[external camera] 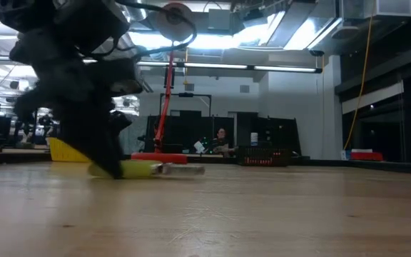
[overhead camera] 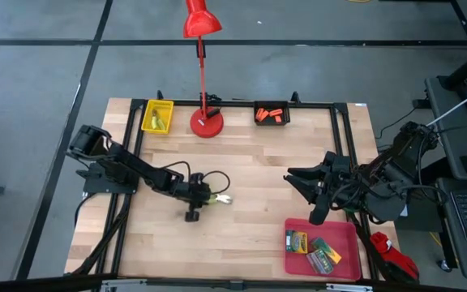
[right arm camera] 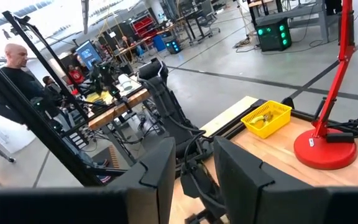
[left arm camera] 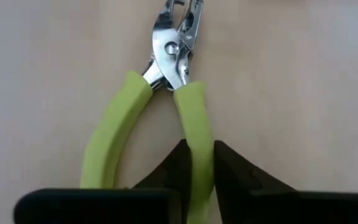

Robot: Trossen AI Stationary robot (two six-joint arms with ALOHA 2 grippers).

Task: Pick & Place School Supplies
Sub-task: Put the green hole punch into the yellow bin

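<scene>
Our left gripper is down near the middle of the wooden counter. Its jaws are pinching one green handle of a small scissor-like tool. In the left wrist view the two dark fingers press on that handle from both sides, the other handle is free, and the shiny metal tip points away from us. The tool lies flat on the counter, and in the low view it sits right under our left arm.

Our right gripper waits above the right side of the counter, just up from the red tray. Its jaws are spread apart and hold nothing.

Three flat printed packs lie inside the red tray at the near right corner. The small orange pieces sit in the black tray at the far edge. The yellow tray at the far left has something green in it, but we cannot tell what. The red lamp stands between the yellow and black trays.
</scene>
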